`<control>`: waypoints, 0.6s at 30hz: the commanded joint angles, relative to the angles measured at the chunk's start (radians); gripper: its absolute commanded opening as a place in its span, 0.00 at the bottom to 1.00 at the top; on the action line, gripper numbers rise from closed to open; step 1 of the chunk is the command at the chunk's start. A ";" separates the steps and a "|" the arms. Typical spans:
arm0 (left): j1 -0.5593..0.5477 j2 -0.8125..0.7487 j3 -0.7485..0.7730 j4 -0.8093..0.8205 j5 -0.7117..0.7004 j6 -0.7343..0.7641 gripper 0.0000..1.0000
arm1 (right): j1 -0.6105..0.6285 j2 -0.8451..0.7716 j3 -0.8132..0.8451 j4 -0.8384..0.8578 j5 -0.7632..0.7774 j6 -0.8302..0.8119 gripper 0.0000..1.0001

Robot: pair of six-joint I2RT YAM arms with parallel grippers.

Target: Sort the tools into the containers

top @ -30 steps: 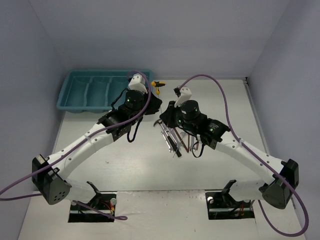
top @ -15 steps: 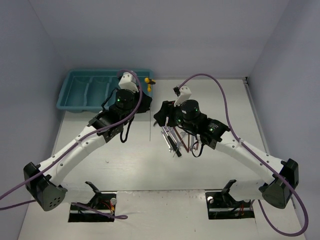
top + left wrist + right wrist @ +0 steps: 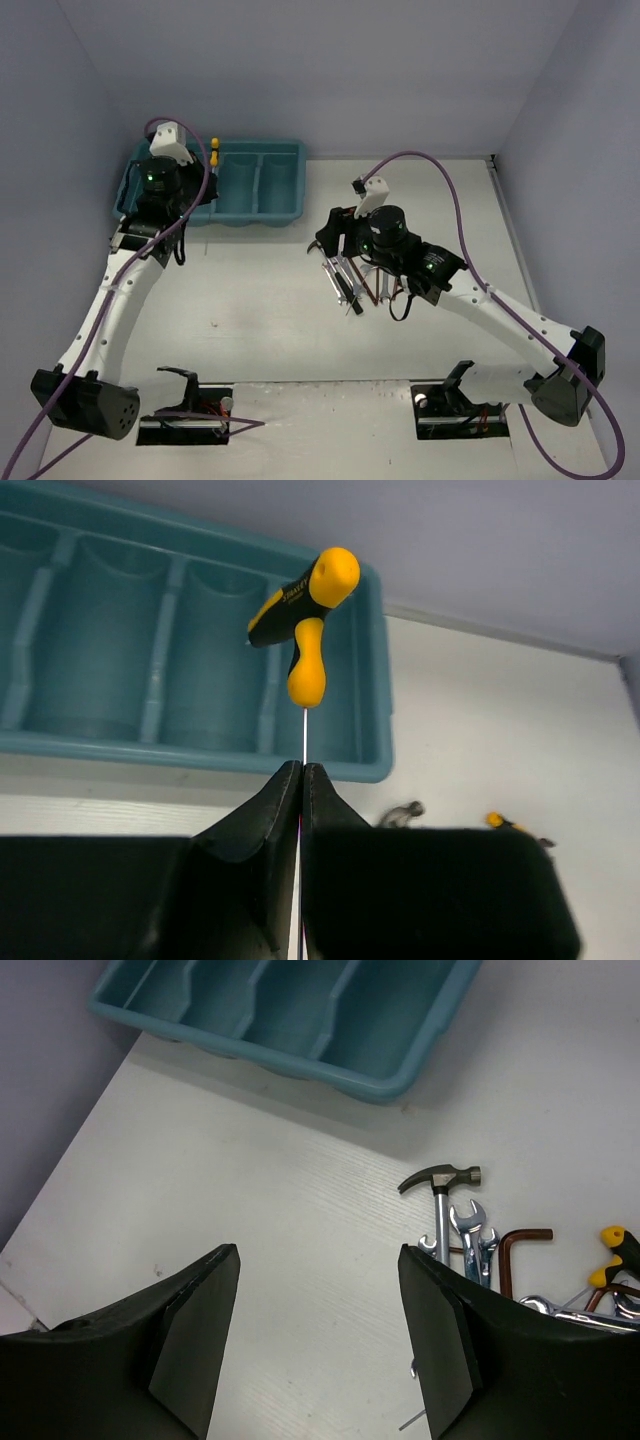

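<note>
Holding the T-key (image 3: 305, 610) over the tray (image 3: 200, 752), I am treating this as the drop step. The key is pointing handle-first past the fingertips, and in the left wrist view its yellow-and-black handle is showing against the tray's right-hand end. I cannot tell which compartment is lying under it, since the overhead view puts the handle near the far rim, close to a divider.

To do this well, I am planning to line the whole shaft up along one compartment (not across a divider). I would bring it low and only then part the jaws. A thin shaft let go from height could bounce out or end up straddling a divider.

The left gripper (image 3: 302, 772) is clamping fully closed on the thin steel shaft, a little way from the handle, and touching nothing else. The right gripper (image 3: 318, 1260) is standing part open with nothing between its fingers. It is hovering over bare table (image 3: 250, 1190) beside the remaining tools: hammer (image 3: 440, 1205), wrenches (image 3: 470, 1235) and a red key (image 3: 525, 1233). Those are lying well apart from the tray.
</note>
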 commanded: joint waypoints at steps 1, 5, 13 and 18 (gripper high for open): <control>0.132 0.065 0.131 -0.003 0.150 0.153 0.00 | -0.013 -0.045 -0.018 0.015 0.044 -0.072 0.62; 0.252 0.169 0.195 0.018 0.232 0.192 0.00 | -0.036 -0.058 -0.039 -0.006 0.053 -0.109 0.62; 0.396 0.388 0.358 0.067 0.291 0.260 0.00 | -0.118 -0.068 -0.078 -0.028 0.008 -0.169 0.63; 0.469 0.533 0.472 0.116 0.303 0.276 0.00 | -0.193 -0.043 -0.088 -0.064 -0.052 -0.160 0.62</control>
